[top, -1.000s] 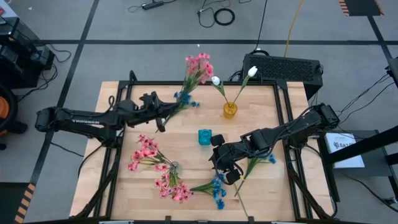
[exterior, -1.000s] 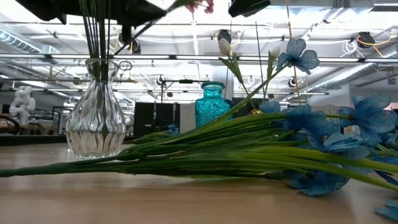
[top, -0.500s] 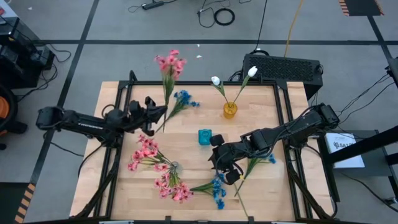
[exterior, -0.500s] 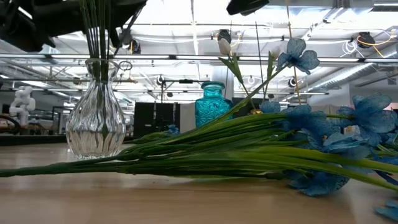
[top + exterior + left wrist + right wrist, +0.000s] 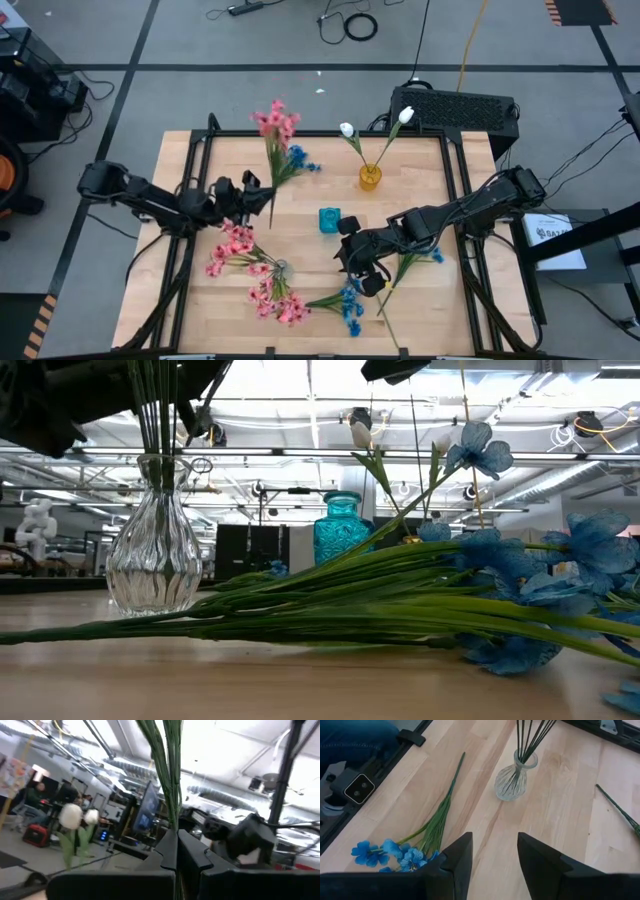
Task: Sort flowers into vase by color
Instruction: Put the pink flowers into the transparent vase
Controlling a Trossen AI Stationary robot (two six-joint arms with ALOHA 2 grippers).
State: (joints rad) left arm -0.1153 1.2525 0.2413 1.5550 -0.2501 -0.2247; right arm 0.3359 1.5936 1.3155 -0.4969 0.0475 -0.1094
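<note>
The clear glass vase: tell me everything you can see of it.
The clear glass vase is ribbed, with a round belly, a narrow neck and a flared lip. It stands upright on the wooden table, toward the front left. Several thin green stems go down through its neck into the belly; their pink blossoms fan out around it in the high view. A blue flower spray lies on the table beside it, apart from it. No pincer touches it.
</note>
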